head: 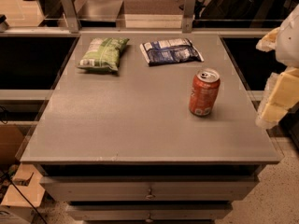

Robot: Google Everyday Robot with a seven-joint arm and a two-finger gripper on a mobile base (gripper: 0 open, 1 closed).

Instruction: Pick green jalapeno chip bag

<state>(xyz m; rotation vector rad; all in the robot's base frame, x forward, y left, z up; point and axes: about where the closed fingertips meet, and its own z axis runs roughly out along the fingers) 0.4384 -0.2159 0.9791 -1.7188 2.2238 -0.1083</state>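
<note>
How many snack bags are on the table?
2. The green jalapeno chip bag lies back left; the blue-and-white snack bag beside it, back centre. None looks hidden. The gripper hangs at the view's right edge, touching neither.

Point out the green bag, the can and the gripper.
green bag (103, 54), camera view, middle of its face.
can (203, 94), camera view, middle of its side.
gripper (276, 93), camera view, yellowish part at the right edge.
</note>
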